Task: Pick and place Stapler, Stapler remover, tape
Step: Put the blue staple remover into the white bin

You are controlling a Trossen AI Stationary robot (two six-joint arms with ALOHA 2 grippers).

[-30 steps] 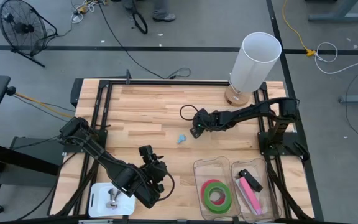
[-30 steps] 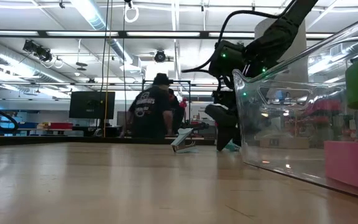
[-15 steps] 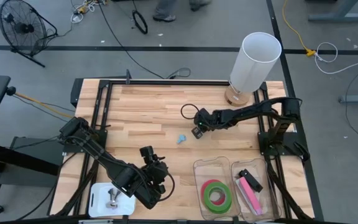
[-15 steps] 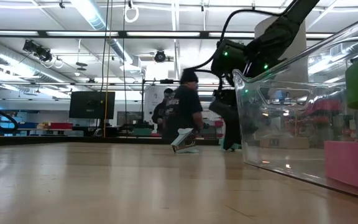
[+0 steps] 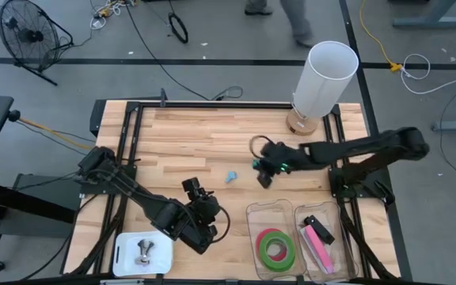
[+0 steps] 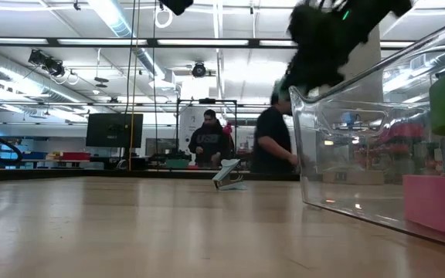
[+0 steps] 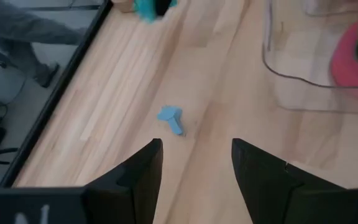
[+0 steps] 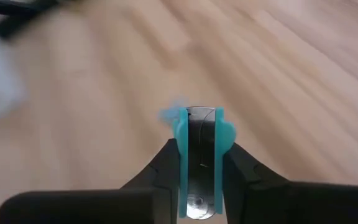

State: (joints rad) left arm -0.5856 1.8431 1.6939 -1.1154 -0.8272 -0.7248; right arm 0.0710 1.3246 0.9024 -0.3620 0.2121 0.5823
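My right gripper (image 5: pixel 264 176) hangs above the table's middle, shut on a teal stapler remover (image 8: pixel 199 155) with a metal centre; it shows as a dark blur high in the low view (image 6: pixel 323 46). A small light-blue piece (image 5: pixel 231 176) lies flat on the wood to its left, also seen in the left wrist view (image 7: pixel 170 118). My left gripper (image 7: pixel 196 168) is open and holds nothing, near the front left (image 5: pixel 204 207). A green tape ring with a red-pink ring (image 5: pixel 276 247) lies in a clear bin (image 5: pixel 253 218). My right gripper pinches the stapler remover between its two fingers, one on each teal side plate (image 8: pixel 180 143). The fingers slant down from the table's right. The remover is lifted clear of the table, its metal middle facing the wrist camera.
A second clear bin (image 5: pixel 340 237) holds a pink stapler (image 5: pixel 317 241) and a black item. A white tray (image 5: pixel 125 257) with a metal piece sits at the front left corner. A tall white cylinder (image 5: pixel 323 79) stands at the far right. People (image 6: pixel 207 143) move beyond the table.
My right gripper has risen from the table beside the light-blue piece, carrying the teal stapler remover clear of the wood. The light-blue piece has stayed where it was. My left gripper has shifted a little toward the right.
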